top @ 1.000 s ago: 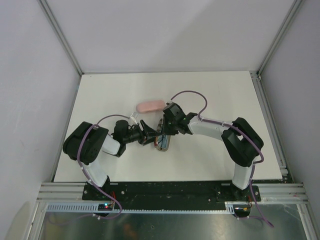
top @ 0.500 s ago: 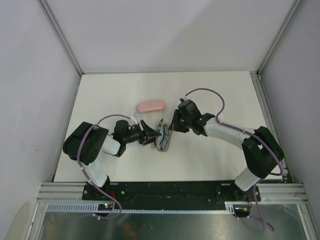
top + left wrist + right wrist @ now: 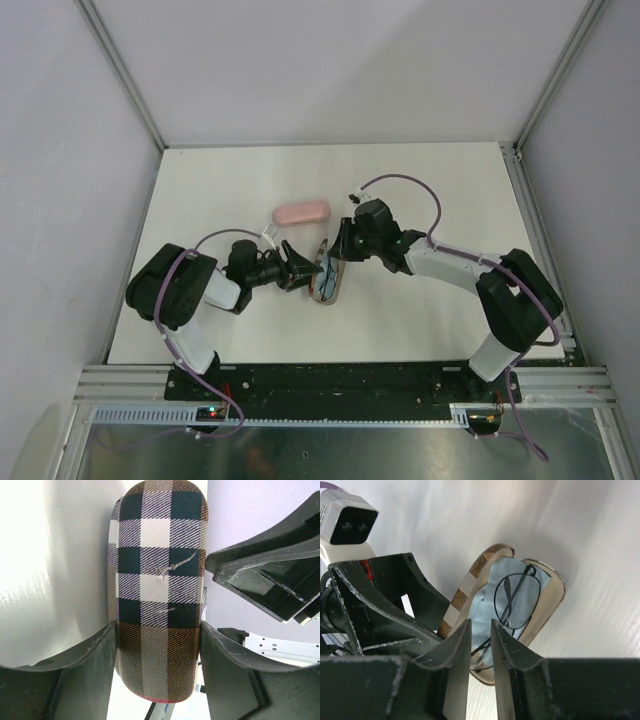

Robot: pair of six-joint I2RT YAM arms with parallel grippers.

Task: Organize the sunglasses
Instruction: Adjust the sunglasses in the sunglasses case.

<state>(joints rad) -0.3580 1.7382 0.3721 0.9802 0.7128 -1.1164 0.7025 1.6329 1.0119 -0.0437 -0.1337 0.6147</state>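
I see the left gripper (image 3: 158, 647) clenched on the checkered case (image 3: 157, 595), one finger pressed against each long side of the raised lid (image 3: 464, 589). The case stands open near the middle of the table (image 3: 450, 190). In it lie the sunglasses (image 3: 516, 601), the dark wire pair with rounder clear lenses, folded flat on the light blue cloth (image 3: 492, 587) that lines the lower half.

My right gripper (image 3: 480, 636) hangs just over the far end of the open case. Its jaws are drawn close with only a thin slit between them, and nothing is pinched there. From the wrist view I cannot tell whether its tips touch the frame or the cloth.

A pink case (image 3: 301, 212) lies closed on the table just beyond, apart from both grippers.
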